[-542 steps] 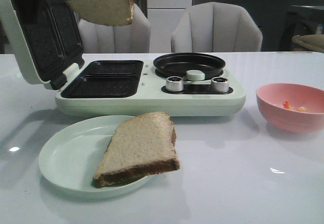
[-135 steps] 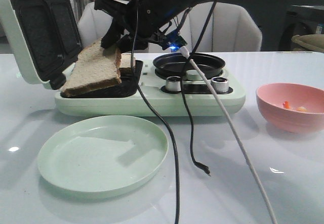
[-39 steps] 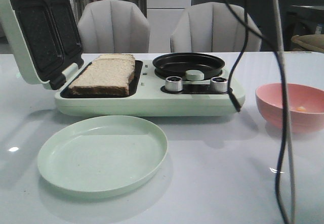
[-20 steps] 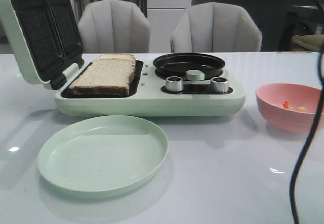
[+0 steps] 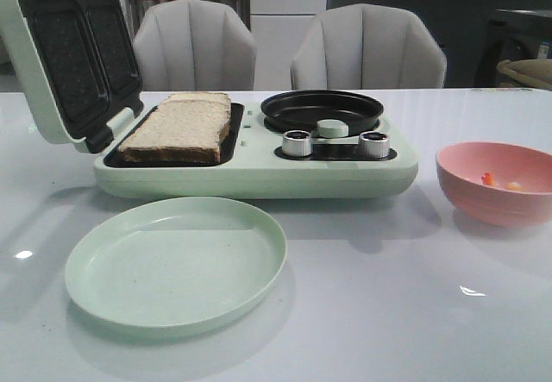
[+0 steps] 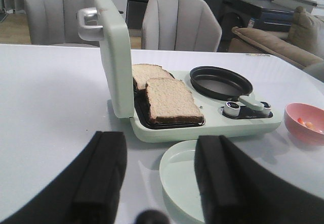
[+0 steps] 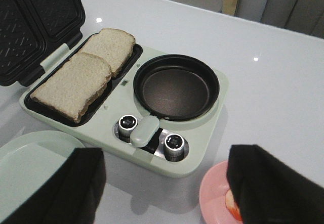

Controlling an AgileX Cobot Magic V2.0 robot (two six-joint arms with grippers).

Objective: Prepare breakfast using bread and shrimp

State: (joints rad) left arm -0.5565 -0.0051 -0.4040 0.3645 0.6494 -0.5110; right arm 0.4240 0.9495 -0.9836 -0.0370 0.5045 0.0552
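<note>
- The bread (image 5: 177, 128) part looks done: both slices lie flat, side by side, in the open sandwich press (image 5: 172, 145) at left centre of the front view, one slice in each bay.
- The press lid (image 5: 65, 54) stands open at upper left; closing it is probably left for you to do.
- The green plate (image 5: 175, 261) at lower left of the front view holds nothing now.
- The shrimp (image 5: 500, 181) sit in the pink bowl (image 5: 496, 182) at the right edge, well apart from the appliance, so I judge that half not yet started.
- The round black pan (image 7: 176, 86), beside the bread bays, holds nothing; it's the likely place for the shrimp.
- Your left gripper (image 6: 159, 176) has its fingers partly open with nothing between them.
- Your right gripper (image 7: 167, 183) is spread and carries nothing, hanging above the knobs (image 7: 151, 135) with the bowl's rim at lower right of its view.
</note>
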